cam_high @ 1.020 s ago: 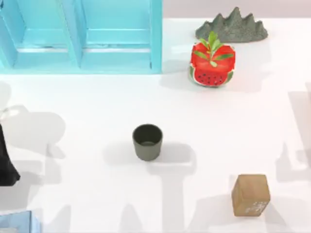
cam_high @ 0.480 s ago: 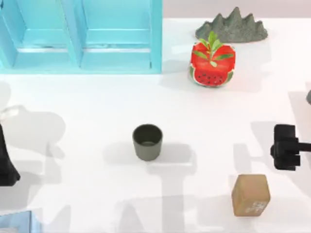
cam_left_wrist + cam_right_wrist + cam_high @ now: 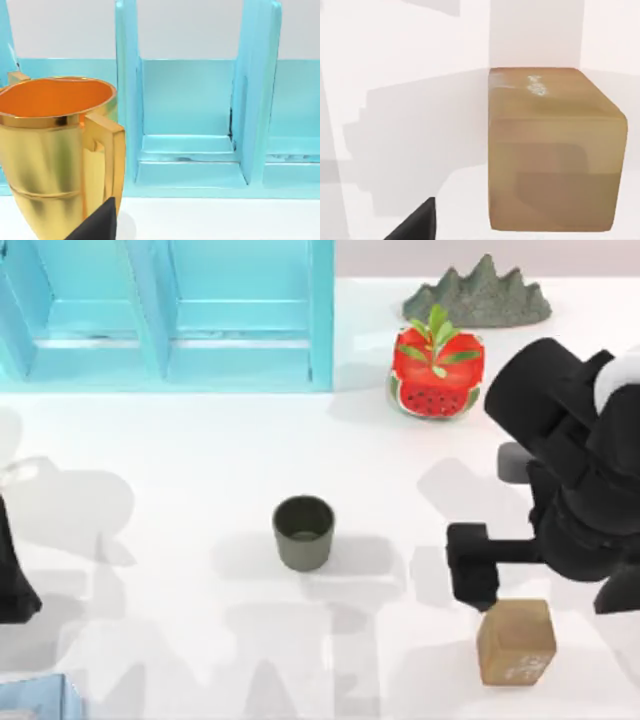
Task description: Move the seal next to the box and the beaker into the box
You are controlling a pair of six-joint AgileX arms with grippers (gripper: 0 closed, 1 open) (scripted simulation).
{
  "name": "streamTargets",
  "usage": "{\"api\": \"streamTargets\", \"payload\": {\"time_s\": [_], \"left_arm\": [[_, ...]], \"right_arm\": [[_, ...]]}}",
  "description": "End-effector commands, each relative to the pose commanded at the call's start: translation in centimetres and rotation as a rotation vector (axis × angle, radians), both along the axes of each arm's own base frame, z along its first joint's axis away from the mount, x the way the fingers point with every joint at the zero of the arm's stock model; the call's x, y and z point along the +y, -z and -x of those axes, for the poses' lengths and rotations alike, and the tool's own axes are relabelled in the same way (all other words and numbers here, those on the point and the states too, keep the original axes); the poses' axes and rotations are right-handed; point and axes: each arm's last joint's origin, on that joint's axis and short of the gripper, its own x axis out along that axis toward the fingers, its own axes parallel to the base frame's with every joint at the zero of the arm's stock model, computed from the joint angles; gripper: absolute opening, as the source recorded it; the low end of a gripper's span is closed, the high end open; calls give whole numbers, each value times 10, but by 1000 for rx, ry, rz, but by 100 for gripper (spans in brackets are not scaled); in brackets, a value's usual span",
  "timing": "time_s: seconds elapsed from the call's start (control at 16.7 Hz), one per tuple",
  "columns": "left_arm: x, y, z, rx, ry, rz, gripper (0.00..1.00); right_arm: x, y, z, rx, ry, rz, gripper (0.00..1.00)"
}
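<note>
Hovering above the desk (image 3: 200, 460) at the top view's right, the right gripper (image 3: 473, 570) sits just beside the seal (image 3: 516, 641), a little toward the beaker's side of it and apart from its top face. Its fingers stand wide apart; the top view shows them dark at the arm's end. The right wrist view gives what the overhead cannot: the seal (image 3: 555, 150) close up, a tan block with rounded edges and whitish marks on one face, standing square on the white desk, with one dark fingertip (image 3: 417, 222) showing at the frame's edge, clear of the block.

The beaker (image 3: 303, 532) stands upright near the middle of the desk, well apart from the seal and from both arms. The box (image 3: 170, 315), turquoise with dividers, lies along the far edge at the left. A watermelon pot (image 3: 436, 375) and a grey rock (image 3: 480, 295) stand at the far right.

The left arm (image 3: 12, 575) is parked at the left edge. Its wrist view shows the box's compartments (image 3: 187, 125) from the side and, nearer, a gold mug (image 3: 55, 150) with an orange inside; I cannot tell how the left fingers stand.
</note>
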Motion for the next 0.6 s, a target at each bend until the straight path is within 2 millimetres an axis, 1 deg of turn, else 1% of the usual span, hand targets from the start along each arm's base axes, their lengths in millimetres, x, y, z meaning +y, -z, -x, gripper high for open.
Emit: {"api": "streamTargets", "payload": {"time_s": [0.12, 0.48, 0.6], "left_arm": [[0, 0, 0, 0, 0, 0, 100], [0, 0, 0, 0, 0, 0, 100], [0, 0, 0, 0, 0, 0, 100]], "right_arm": [[7, 1, -2, 25, 0, 18, 100], [6, 2, -3, 25, 3, 18, 100], [7, 12, -3, 28, 0, 20, 100]]}}
